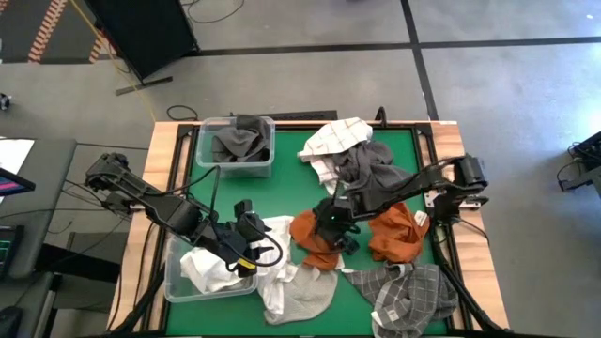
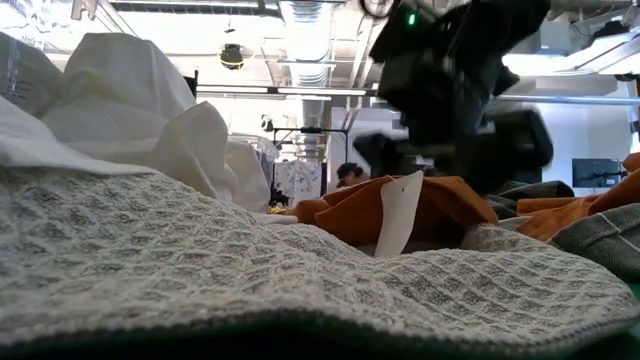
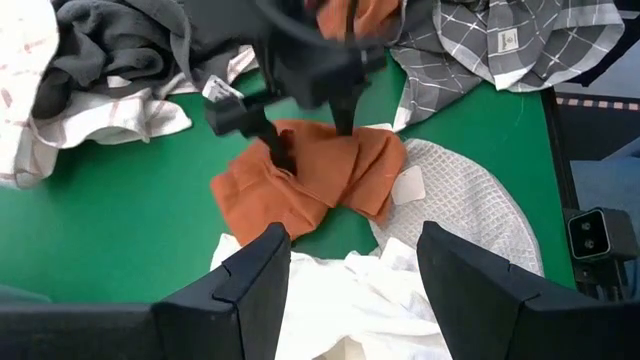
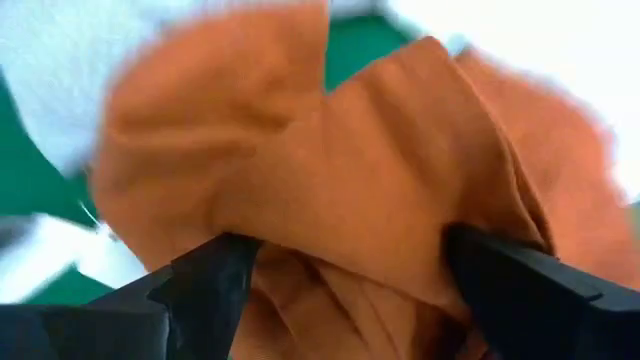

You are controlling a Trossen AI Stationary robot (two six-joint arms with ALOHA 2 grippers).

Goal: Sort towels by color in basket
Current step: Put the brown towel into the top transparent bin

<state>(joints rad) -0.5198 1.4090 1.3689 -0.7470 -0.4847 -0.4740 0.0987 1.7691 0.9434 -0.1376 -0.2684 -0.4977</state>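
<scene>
A rust orange towel [image 1: 315, 246] [image 3: 320, 185] lies crumpled on the green table, near its middle. My right gripper [image 1: 340, 235] [image 4: 345, 290] is open, down over it, with a raised fold of the cloth between its fingers. My left gripper [image 1: 252, 246] [image 3: 350, 260] hangs open and empty above white towels [image 1: 211, 268] that spill out of the near-left clear bin [image 1: 174, 291]. A grey-white waffle towel [image 1: 305, 293] lies at the near edge, partly under the orange one. My right gripper stands astride a raised fold [image 4: 340, 200] of the rust orange towel. Its fingertips [image 3: 283, 155] reach down among the folds, slanting from above and from the table's right. The jaws are wide apart and pinch nothing. The towel lies bunched on the table.
A second orange towel [image 1: 399, 233] and a grey checked towel [image 1: 413, 293] lie to the right. Dark grey [image 1: 371, 164] and white striped [image 1: 333, 139] towels lie at the far middle. A far-left clear bin [image 1: 202, 160] holds dark grey towels.
</scene>
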